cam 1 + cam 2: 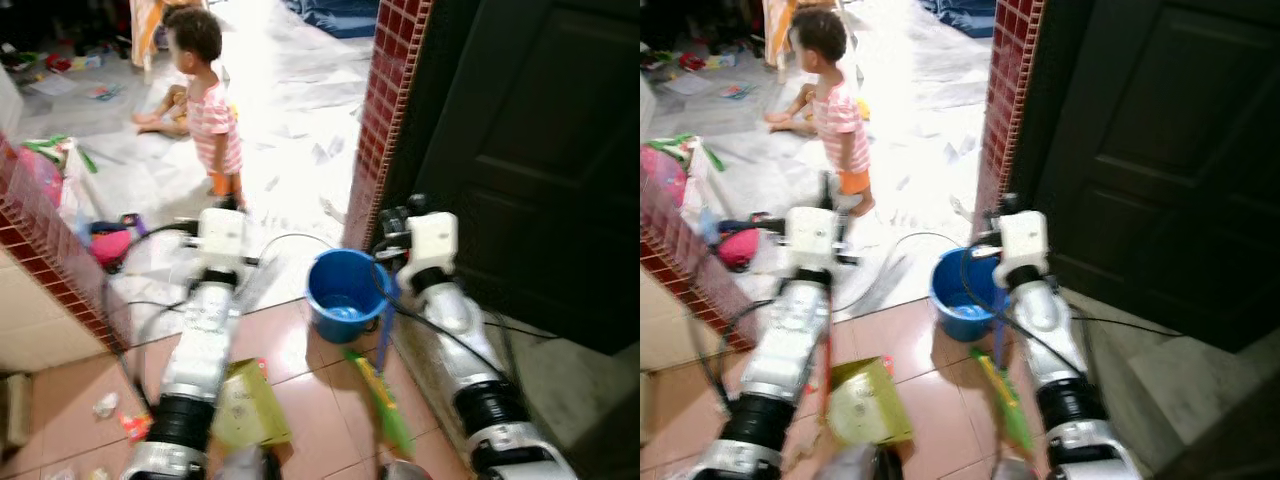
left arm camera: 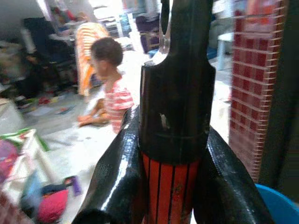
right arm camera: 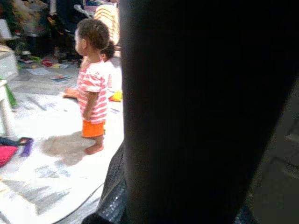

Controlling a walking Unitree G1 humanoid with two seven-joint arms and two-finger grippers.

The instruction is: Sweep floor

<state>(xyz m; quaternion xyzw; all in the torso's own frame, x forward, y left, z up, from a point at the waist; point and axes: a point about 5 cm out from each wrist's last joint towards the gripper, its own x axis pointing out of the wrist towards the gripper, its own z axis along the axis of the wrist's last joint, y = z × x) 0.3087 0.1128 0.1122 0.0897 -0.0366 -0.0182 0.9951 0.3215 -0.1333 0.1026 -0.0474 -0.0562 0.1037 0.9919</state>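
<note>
We hold a black and orange handle [image 2: 173, 154] pinched in our left gripper [image 2: 174, 196], right gripper [image 1: 400, 222] state unclear, and a swing could strike a child [image 1: 208, 100] or tip the blue bucket [image 1: 345, 296].

One bucket [image 1: 347, 295], two children [image 1: 208, 100]

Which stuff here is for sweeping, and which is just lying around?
For sweeping:
black and orange handle in the left gripper
scraps on the tiles
green broom head

Just lying around:
blue bucket
pink toy
</note>
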